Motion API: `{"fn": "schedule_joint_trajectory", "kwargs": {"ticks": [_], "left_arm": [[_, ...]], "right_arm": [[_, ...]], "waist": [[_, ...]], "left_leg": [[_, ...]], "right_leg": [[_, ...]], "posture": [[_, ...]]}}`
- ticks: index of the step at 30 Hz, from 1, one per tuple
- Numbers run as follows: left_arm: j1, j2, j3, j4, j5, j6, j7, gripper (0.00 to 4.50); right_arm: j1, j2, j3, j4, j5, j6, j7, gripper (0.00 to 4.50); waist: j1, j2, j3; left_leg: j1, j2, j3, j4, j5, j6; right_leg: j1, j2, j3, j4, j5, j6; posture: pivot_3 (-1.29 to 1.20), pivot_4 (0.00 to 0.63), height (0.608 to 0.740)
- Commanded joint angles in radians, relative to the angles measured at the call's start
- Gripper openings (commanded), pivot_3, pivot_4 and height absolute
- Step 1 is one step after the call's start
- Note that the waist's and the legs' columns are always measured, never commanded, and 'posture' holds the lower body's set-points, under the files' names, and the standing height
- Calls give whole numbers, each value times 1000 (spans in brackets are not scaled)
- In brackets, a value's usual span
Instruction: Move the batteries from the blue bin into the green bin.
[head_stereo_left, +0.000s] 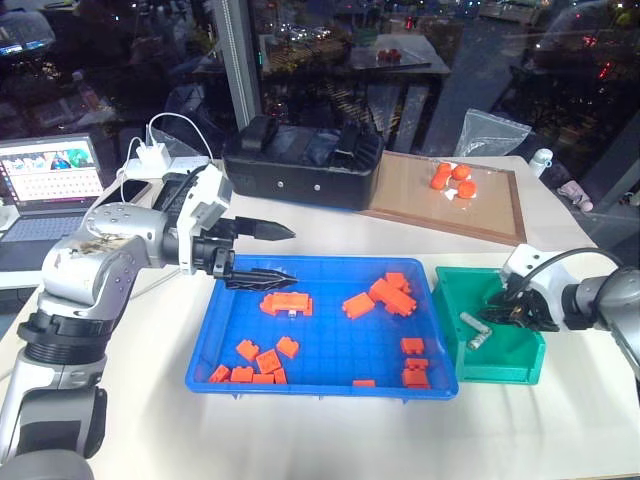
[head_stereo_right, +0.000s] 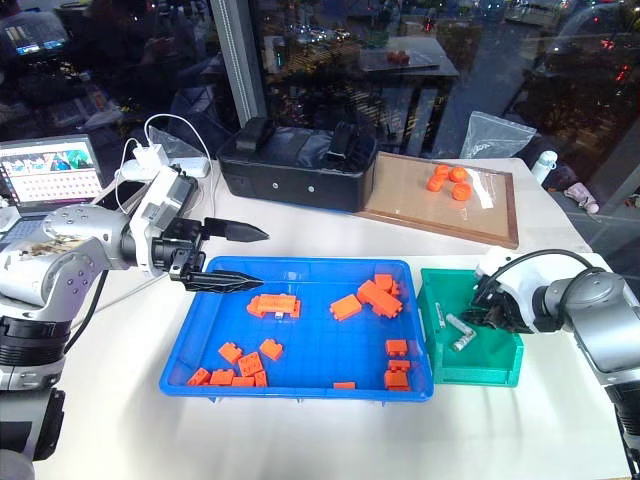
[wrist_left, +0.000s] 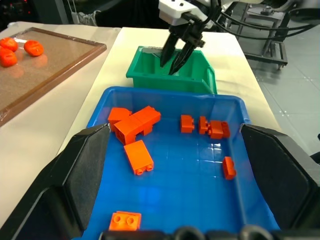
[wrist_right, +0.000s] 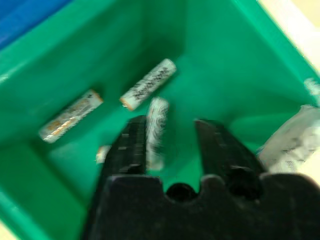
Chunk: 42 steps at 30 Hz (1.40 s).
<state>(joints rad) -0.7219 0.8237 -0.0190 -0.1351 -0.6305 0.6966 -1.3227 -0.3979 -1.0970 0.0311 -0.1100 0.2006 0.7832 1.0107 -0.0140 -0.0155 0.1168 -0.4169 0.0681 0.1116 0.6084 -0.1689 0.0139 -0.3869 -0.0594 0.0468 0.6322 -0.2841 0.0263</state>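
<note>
Right gripper (wrist_right: 170, 130): your jaws stand parted inside the green bin (head_stereo_left: 452, 300), gripping nothing | batteries (wrist_right: 148, 83): lying loose on that bin's floor | left gripper (head_stereo_left: 268, 252): jaws wide, empty, above the blue bin (head_stereo_left: 330, 375); orange bricks (head_stereo_left: 285, 303) inside

A pale, cream-coloured counter (head_stereo_left: 330, 430) stands against tall dark windows (head_stereo_left: 420, 60), where night reflections of city lights and indoor furniture mingle behind a grey window post (head_stereo_left: 238, 70). At the counter's far edge sit a black box (head_stereo_left: 300, 165) and a brown framed board (head_stereo_left: 450, 200), with an open laptop (head_stereo_left: 45, 185) glowing at one corner and a white charger with cables (head_stereo_left: 155, 155) beside it. A grey tiled floor (wrist_left: 295, 55) shows beyond the counter's end.
</note>
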Motion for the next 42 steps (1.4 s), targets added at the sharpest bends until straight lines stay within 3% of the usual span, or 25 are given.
{"fn": "schedule_joint_trajectory", "kwargs": {"ticks": [1,4,10,13,17,23,31,34,41,42], "left_arm": [[-2,38,40,-36,-3,-1,11,4500],[42,90,35,-28,56,-36,20,4500],[178,192,81,-61,102,-61,28,4500],[278,261,127,-97,104,-56,11,4500],[376,310,188,-139,84,-46,12,4500],[517,333,293,-223,67,-13,55,4500],[590,333,365,-291,40,20,91,4500],[606,333,379,-302,34,23,98,4500],[597,332,362,-291,33,9,104,4500],[591,331,355,-286,35,5,103,4500]], "right_arm": [[-106,-2,-14,-43,12,-17,13,3561],[-221,73,47,-99,53,-32,58,4466],[-368,384,280,-94,42,-84,76,4466],[-390,515,371,34,0,-185,85,4466],[-405,587,450,218,-83,-379,117,4466],[-508,746,455,567,-153,-575,104,4466],[-580,860,434,830,-202,-673,112,4466],[-585,877,425,875,-211,-677,116,3743],[-586,893,388,907,-229,-671,91,1398],[-583,889,382,898,-227,-666,94,1401]], "waist": [[-1,0,0],[-5,0,0],[-12,-1,0],[2,-2,1],[21,-3,1],[10,-3,1],[-2,-3,1],[-4,-3,1],[-3,-3,1],[-4,-3,1]], "left_leg": [[1,0,0,0,0,0],[1,1,0,-1,0,0],[2,2,-2,-2,0,0],[0,2,-1,-1,0,0],[0,1,0,0,0,0],[2,2,2,0,1,-2],[3,3,1,-2,2,-4],[3,3,1,-2,2,-4],[4,3,1,-2,2,-5],[4,3,1,-3,2,-5]], "right_leg": [[1,0,0,0,0,0],[0,1,0,0,0,-1],[0,4,1,1,1,-5],[-1,3,0,2,1,-5],[-3,-1,-4,0,1,-4],[-2,-1,-5,1,2,-9],[-2,1,-5,10,2,-9],[-2,1,-4,10,1,-9],[-2,0,-5,10,1,-10],[-2,0,-5,10,1,-10]], "posture": [[0,150,735],[0,150,735],[0,150,735],[0,150,735],[0,150,735],[0,150,735],[0,150,735],[0,150,735],[0,150,735],[0,150,735]]}}
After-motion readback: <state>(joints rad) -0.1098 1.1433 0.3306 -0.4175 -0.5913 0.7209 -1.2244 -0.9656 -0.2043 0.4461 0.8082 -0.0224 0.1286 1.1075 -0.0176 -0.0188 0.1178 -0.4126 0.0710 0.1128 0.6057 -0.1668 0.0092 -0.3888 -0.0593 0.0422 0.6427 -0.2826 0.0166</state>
